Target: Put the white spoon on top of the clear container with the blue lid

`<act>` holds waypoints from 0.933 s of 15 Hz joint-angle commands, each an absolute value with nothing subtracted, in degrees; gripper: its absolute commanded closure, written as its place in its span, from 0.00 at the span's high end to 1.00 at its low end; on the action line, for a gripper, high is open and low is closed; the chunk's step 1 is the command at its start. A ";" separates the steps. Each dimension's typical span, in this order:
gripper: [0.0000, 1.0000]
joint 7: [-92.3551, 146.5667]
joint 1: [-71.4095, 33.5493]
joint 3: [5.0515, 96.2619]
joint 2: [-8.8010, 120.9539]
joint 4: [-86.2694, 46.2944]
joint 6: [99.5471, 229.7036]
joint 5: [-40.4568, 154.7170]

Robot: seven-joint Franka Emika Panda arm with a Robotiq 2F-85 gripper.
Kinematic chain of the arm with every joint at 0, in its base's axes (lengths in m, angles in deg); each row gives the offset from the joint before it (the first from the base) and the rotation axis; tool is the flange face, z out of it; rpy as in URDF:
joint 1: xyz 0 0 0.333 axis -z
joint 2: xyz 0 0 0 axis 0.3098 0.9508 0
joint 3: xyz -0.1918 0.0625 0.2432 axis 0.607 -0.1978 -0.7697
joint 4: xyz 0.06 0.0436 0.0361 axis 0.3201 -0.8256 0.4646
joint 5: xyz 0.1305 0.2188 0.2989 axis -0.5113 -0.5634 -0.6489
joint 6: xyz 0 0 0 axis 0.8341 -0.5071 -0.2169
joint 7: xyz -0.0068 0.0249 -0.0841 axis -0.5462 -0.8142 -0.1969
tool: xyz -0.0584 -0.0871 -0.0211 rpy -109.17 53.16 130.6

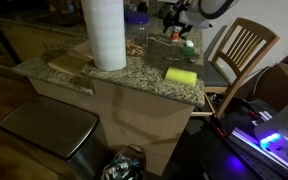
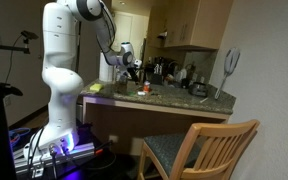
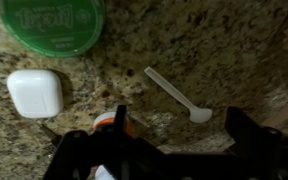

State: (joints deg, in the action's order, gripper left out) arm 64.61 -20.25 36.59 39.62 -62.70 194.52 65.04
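The white spoon (image 3: 179, 93) lay flat; your gripper (image 3: 169, 150) gaped wide, seemingly empty; closing could skid its thin handle away.

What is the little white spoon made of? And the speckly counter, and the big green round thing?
The white spoon looks like plastic: thin, smooth, evenly pale, fairly matte. The counter looks like polished stone, maybe granite: tan, brown and black speckles. The green round lid is probably plastic too: flat even colour with pale printed lettering, but the blur leaves it open.
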 commanded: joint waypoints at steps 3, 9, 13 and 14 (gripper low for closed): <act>1.00 64.85 -20.31 36.55 42.54 -62.47 198.97 65.89; 1.00 66.19 -20.54 38.47 47.77 -61.25 202.69 74.76; 1.00 71.82 -22.16 43.42 51.71 -58.93 205.64 89.37; 1.00 72.53 -22.43 44.33 52.44 -58.41 206.21 91.43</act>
State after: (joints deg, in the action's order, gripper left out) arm 70.62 -20.91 41.00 49.47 -60.85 204.04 85.46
